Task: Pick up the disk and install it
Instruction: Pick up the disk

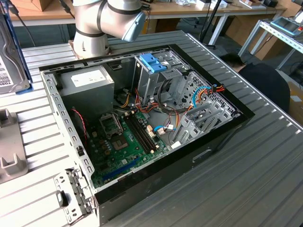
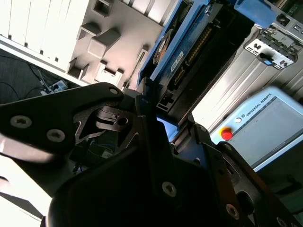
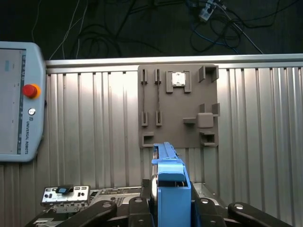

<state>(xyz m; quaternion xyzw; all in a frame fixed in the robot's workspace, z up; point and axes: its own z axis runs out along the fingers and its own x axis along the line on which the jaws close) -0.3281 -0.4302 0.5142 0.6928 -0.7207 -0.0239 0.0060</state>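
**Exterior view, from its left to its right**

1. The disk (image 1: pixel 10 52): grey metal drive in a light blue carrier. It stands on edge at the exterior view's left border, raised above the table (image 1: pixel 246 184). It is well apart from the computer case.
2. The pincer (image 3: pixel 169 212): in the first wrist view its black fingers (image 3: pixel 136 208) sit on either side of the blue carrier, pressed together on the disk. The second wrist view shows the same hold, with the disk's connector edge close to the fingers.
3. Grey fixture plate (image 1: pixel 7 146): lies on the table beneath the held disk. In the first wrist view some of its slots and brackets hold parts, and the disk appears clear of it.
4. Teach pendant (image 3: pixel 16 99): lies flat on the table beside the fixture plate.
5. Arm base (image 1: pixel 90 35): mounted behind the case.
6. Computer case (image 1: pixel 208 151): lies on its side with the panel off, motherboard and cables exposed.
7. Drive cage (image 1: pixel 150 85): metal, stands inside the case, topped by a blue latch (image 1: pixel 154 62).
8. Black chair (image 1: pixel 265 87): off the table's far edge.

**Status:** pick-up judged done, with the disk gripped and lifted. Installation is not done, as the disk has not reached the cage.
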